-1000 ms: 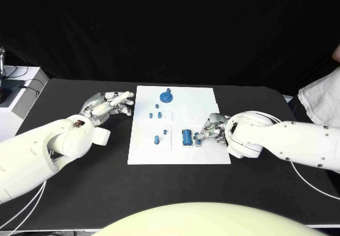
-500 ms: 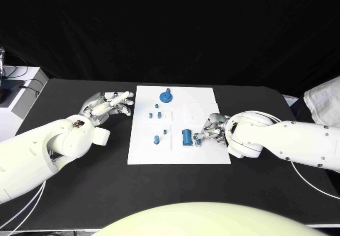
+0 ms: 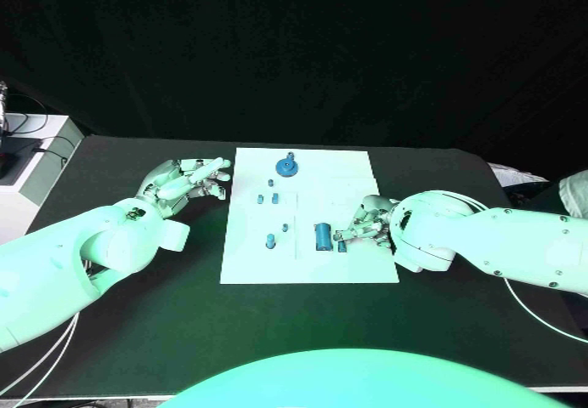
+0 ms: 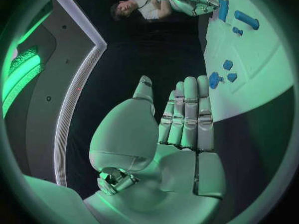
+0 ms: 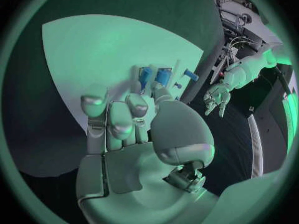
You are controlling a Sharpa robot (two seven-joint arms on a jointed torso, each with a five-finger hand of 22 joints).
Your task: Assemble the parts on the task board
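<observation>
Since a second ago almost nothing on the table has shifted: both arms and all the blue pieces lie as they did. In the head view the task board lies in the middle of the black table. The left hand is held above the table just beside the board's left edge, fingers held out toward it and a little apart, nothing in them. The right hand is over the board's right part, fingers curled down by a blue cylinder and a smaller blue piece close to its fingertips; whether it actually pinches either one cannot be told from here. Farther up the board stands a round blue gear-like part, with small blue pegs between it and the cylinder, and one more peg toward the board's left. In the left wrist view the left hand is stretched flat with fingers side by side, empty, over the dark table next to the board. In the right wrist view the right hand bends its fingers toward two blue pieces on the board, the fingertips near them, contact unclear.
</observation>
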